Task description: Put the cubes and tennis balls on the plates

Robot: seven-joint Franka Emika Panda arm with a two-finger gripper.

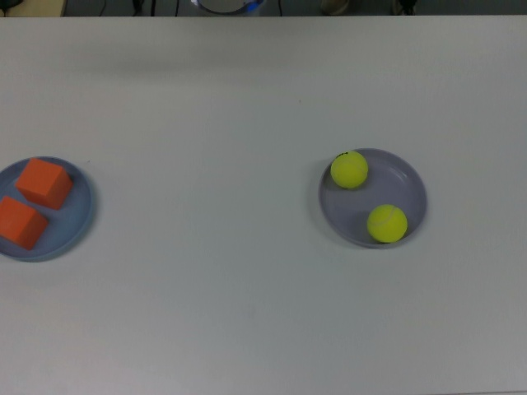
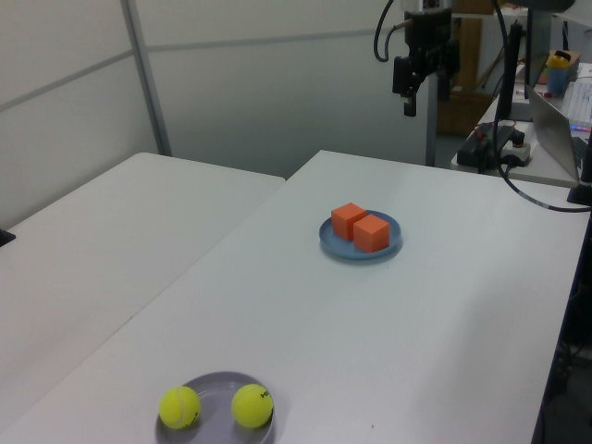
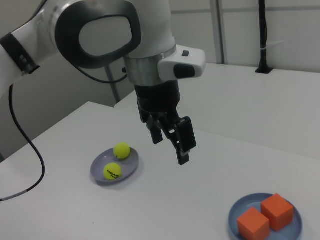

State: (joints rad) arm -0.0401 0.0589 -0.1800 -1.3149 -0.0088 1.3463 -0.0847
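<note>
Two orange cubes sit side by side on the light blue plate at the top view's left edge. On the lavender plate, right of centre, rest two yellow-green tennis balls. The gripper hangs high above the table, open and holding nothing. In the left view the gripper is well above and beyond the cubes. It does not appear in the top view.
A second white table stands at the left view's left. Beyond the table's far edge in the left view are cables, a pole and a cluttered desk. The arm's cable droops at the right view's left.
</note>
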